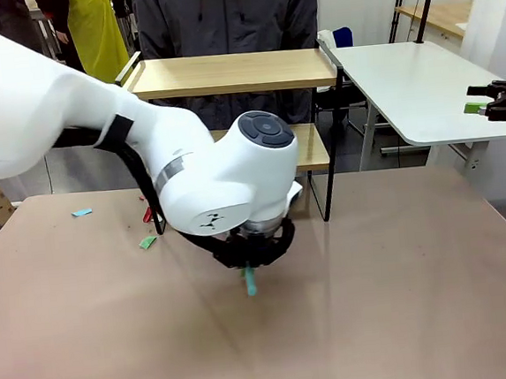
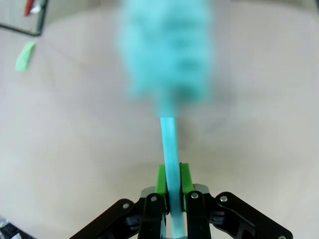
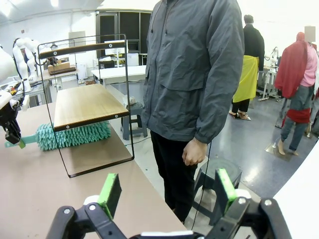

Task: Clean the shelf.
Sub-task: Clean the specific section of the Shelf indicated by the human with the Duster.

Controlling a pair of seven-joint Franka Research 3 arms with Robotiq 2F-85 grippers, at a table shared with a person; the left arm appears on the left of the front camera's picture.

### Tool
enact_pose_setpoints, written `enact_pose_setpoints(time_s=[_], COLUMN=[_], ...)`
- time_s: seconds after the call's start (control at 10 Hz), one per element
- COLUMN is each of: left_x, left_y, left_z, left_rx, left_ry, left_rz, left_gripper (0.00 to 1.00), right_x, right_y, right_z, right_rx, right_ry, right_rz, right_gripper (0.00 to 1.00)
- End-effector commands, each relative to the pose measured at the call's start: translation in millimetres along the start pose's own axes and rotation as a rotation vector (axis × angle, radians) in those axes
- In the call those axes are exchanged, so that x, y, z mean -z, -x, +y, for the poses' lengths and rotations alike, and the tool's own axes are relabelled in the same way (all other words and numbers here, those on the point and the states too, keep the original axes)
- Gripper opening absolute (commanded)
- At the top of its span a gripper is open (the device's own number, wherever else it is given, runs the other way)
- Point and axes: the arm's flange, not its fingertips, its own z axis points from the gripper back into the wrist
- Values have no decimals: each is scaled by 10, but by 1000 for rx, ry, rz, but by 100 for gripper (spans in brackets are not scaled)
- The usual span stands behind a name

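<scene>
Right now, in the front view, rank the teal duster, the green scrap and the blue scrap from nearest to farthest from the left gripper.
1. The teal duster: clamped in the left gripper.
2. The green scrap: on the table, to its left.
3. The blue scrap: farther left and farther back.

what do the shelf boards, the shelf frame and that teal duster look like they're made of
The shelf boards look like light wood or a wood-look laminate, matte, with faint grain. The shelf frame looks like thin black metal rod, probably painted. The duster head looks like soft chenille-type fibre in nubby tufts. The duster handle is probably smooth teal plastic.
</scene>
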Motion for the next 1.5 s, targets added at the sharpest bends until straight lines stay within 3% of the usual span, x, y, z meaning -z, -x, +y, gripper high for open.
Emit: enact_pose_setpoints(time_s=[0.0, 0.2, 0.5, 0.6, 0.7, 0.8, 0.9, 1.2, 1.4], left_x=[-115, -194, -207, -263, -370, -197, -197, -544, -647], left_y=[50, 11, -42, -23, -31, -6, -6, 58, 78], left_z=[362, 663, 757, 699, 587, 796, 796, 693, 747], left_rx=[-15, -50, -52, -41, -35, -58, -58, -23, 48], left_ry=[-104, -185, -348, -333, -196, -319, -319, -177, -107], left_rz=[29, 36, 40, 15, -15, 44, 44, -79, -104], left_gripper=[13, 13, 13, 13, 13, 13, 13, 13, 13], right_x=[9, 9, 9, 9, 9, 9, 9, 9, 9], right_y=[-28, -28, -28, -28, -28, -28, -28, -28, -28], right_z=[5, 5, 5, 5, 5, 5, 5, 5, 5], right_rx=[-5, -5, -5, -5, -5, -5, -5, -5, -5], right_ry=[-4, -4, -4, -4, -4, -4, -4, -4, -4], right_rz=[0, 0, 0, 0, 0, 0, 0, 0, 0], right_gripper=[100, 100, 100, 100, 100, 100, 100, 100, 100])
